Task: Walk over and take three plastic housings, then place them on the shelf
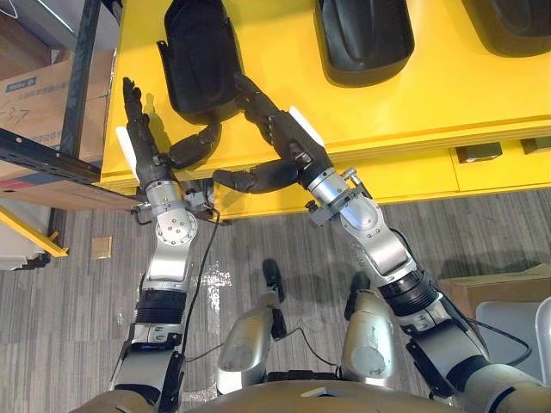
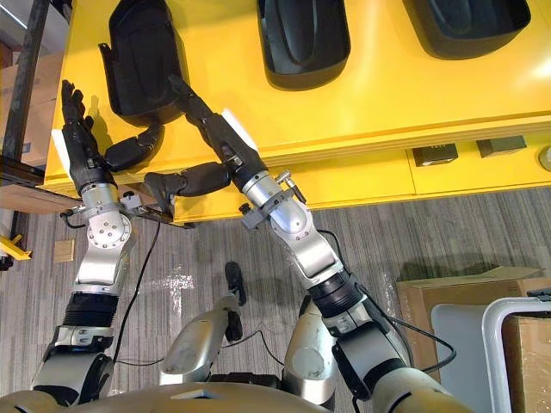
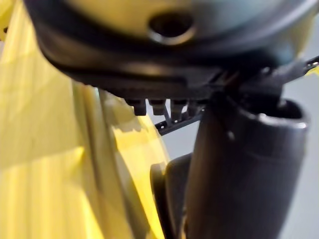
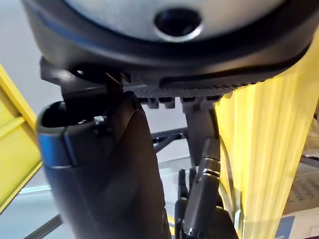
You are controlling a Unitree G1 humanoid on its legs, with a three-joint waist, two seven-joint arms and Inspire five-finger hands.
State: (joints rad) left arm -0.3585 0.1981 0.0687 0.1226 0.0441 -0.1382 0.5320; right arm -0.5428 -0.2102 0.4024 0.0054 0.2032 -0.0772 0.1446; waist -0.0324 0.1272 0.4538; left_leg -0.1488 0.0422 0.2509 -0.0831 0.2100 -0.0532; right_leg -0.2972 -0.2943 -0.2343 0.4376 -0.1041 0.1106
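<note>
**Both hands open at the first housing on the yellow table**

The left hand (image 1: 142, 146) is held flat, its fingers (image 1: 132, 96) straight and together. Its thumb (image 1: 194, 146) is stretched out sideways towards the other hand. Nothing is gripped in it.

The right hand (image 1: 288, 136) is likewise spread. Its straight fingers (image 1: 250, 93) lie against the near corner of the first housing (image 1: 200, 52), and its thumb (image 1: 258, 178) reaches out low towards the left hand. It does not close on anything either.

The first housing, a black plastic shell, lies flat between the two hands. It is just beside the left fingers, and its near edge sits right above the left thumb's tip. Whether that thumb touches it cannot be told.

Both hands sit over the near rim of the yellow table (image 1: 430, 112), which bears the housing. In the wrist views the table's yellow surface shows close past each thumb.

Beyond the right hand, on its outer side, the second housing (image 1: 362, 39) lies on the same table, apart from the first. The third housing (image 1: 508, 21) lies further out still.

On the outer side of the left hand a dark shelf frame (image 1: 82, 77) stands at the table's end, with a cardboard box (image 1: 39, 99) behind it.

Grey floor (image 1: 77, 327) lies below the table edge. Another carton (image 2: 430, 297) rests on it, well out from the right arm.
</note>
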